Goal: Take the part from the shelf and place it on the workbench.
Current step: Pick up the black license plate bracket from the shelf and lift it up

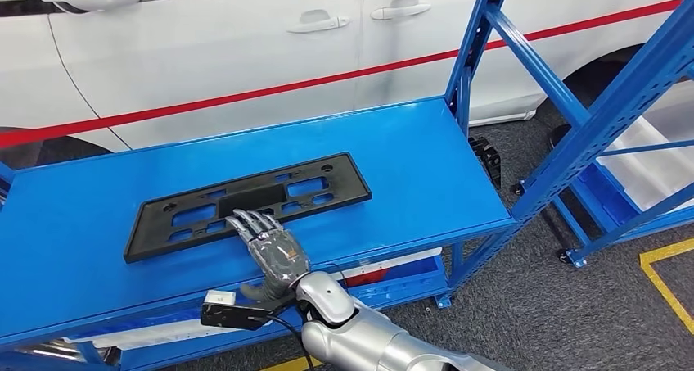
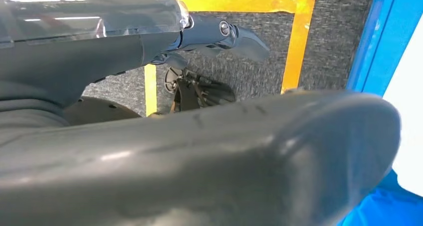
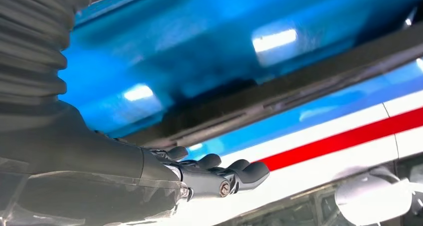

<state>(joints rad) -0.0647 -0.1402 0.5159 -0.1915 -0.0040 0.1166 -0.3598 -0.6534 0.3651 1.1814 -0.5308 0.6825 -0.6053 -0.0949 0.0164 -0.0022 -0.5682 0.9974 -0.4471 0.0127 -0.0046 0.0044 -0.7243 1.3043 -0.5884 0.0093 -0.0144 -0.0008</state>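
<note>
A flat black plastic part (image 1: 245, 203) with several cut-outs lies lengthwise on the blue shelf deck (image 1: 425, 142). My right hand (image 1: 270, 252) reaches in from the near side with its fingers stretched flat; the fingertips (image 1: 245, 221) are over the part near its middle. The thumb sticks out to the side in the air at the deck's near edge, holding nothing. From the right wrist, the straight dark fingers (image 3: 224, 168) point along the deck, and the part (image 3: 279, 99) is a dark strip beyond them. My left hand (image 2: 164, 151) hangs over the floor, fingers loose and empty.
A white car (image 1: 245, 52) with a red stripe stands just behind the shelf. Blue uprights (image 1: 475, 52) rise at the deck's right end. A second blue rack (image 1: 622, 109) stands further right. Yellow tape (image 1: 667, 281) marks the grey floor.
</note>
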